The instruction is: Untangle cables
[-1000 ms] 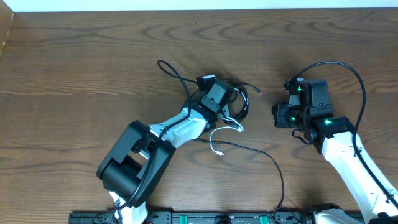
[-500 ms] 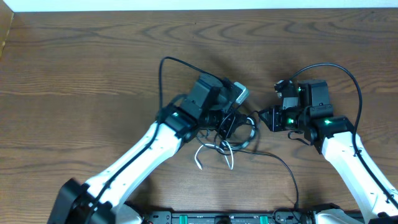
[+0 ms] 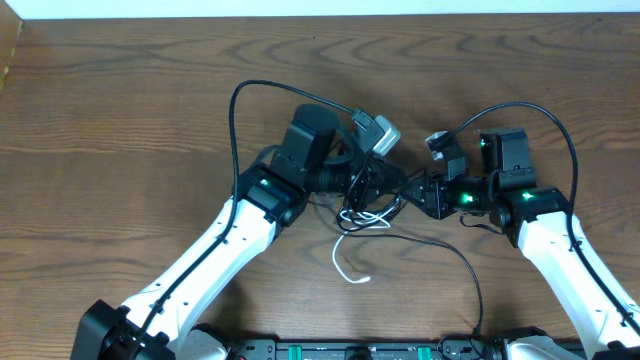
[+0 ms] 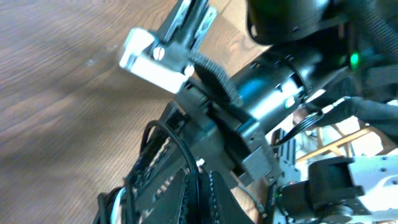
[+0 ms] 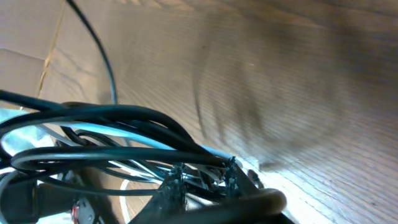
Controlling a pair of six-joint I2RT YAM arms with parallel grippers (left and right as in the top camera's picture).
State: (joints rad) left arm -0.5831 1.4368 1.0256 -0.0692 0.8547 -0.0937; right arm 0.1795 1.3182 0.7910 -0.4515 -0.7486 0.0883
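Observation:
The cables form a black tangle at the table's middle, lifted off the wood. My left gripper is shut on it from the left; in the left wrist view a black strand runs between the closed fingers of that gripper. One white cable trails down from the tangle onto the table. A long black cable runs off toward the front edge. My right gripper reaches into the tangle from the right. In its wrist view the right gripper stands open, thin strands between its fingers, and thick black loops cross above.
The left arm's own black lead arches over the table behind the tangle. The right arm's lead loops at the right. The two gripper heads sit very close, almost touching. A pale edge bounds the table at the back.
My left arm has swung out and carried the tangle right and up off the table. My right gripper has moved left into it. The white cable's end now hangs lower.

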